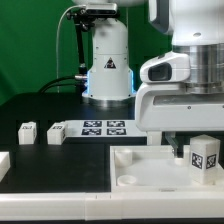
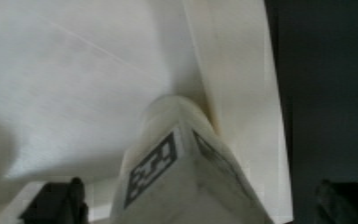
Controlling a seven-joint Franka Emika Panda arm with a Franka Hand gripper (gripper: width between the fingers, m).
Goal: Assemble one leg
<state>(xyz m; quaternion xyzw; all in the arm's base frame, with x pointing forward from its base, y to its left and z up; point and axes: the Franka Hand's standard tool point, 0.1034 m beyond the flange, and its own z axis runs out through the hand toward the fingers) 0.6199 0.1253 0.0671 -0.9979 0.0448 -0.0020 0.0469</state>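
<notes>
A white leg [image 1: 205,160] with a black-and-white tag stands upright at the near right corner of the large white tray piece [image 1: 140,158]. My gripper [image 1: 200,142] hangs right over it. In the wrist view the leg [image 2: 185,165] rises between the two dark fingertips [image 2: 60,200], with a gap showing on each side of it. The gripper [image 2: 204,205] is open around the leg and not clamped on it. The leg's foot and its socket are hidden. Two more loose legs [image 1: 27,132] [image 1: 56,132] lie on the black table at the exterior view's left.
The marker board [image 1: 103,128] lies behind the tray piece, in front of the robot base [image 1: 108,70]. Another white part [image 1: 3,163] shows at the far left edge. The tray's raised rim [image 2: 229,60] runs beside the leg.
</notes>
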